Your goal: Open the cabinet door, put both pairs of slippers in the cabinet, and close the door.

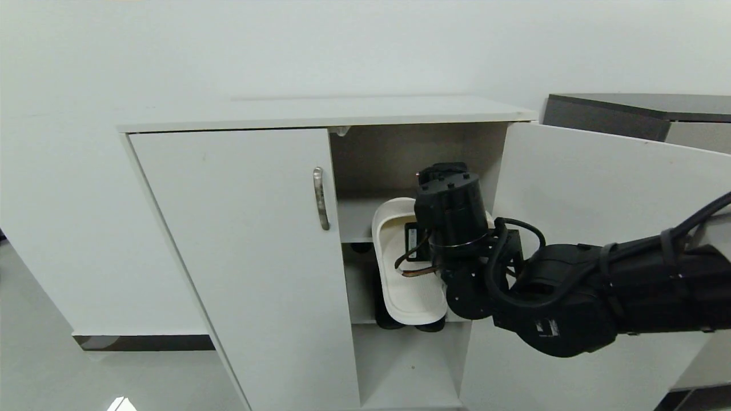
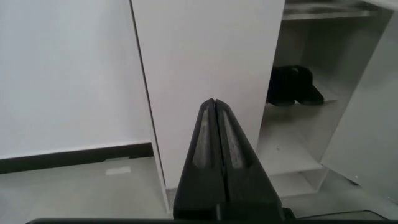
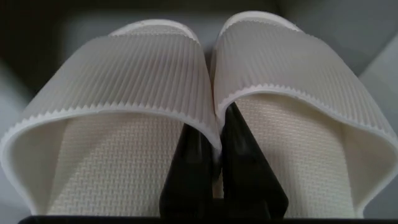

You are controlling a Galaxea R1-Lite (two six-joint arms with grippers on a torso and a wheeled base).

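Right pincer (image 3: 219, 146): narrow, clamped on the adjoining inner edges of the white slippers (image 3: 134, 81), which lie side by side.
Left pincer (image 2: 214, 107): fingers pressed together, holding nothing, low before the left door (image 1: 245, 240).
Head view: white slippers steeply tilted in the cabinet (image 1: 342, 111) opening, across the upper shelf's front edge.
Left wrist view: black slippers (image 2: 295, 84) on a lower shelf; from the head they are mostly hidden behind the white pair.
Edges: left door shut, right door (image 1: 599, 188) swung wide; a gap shows between the left door's edge and the white slippers.
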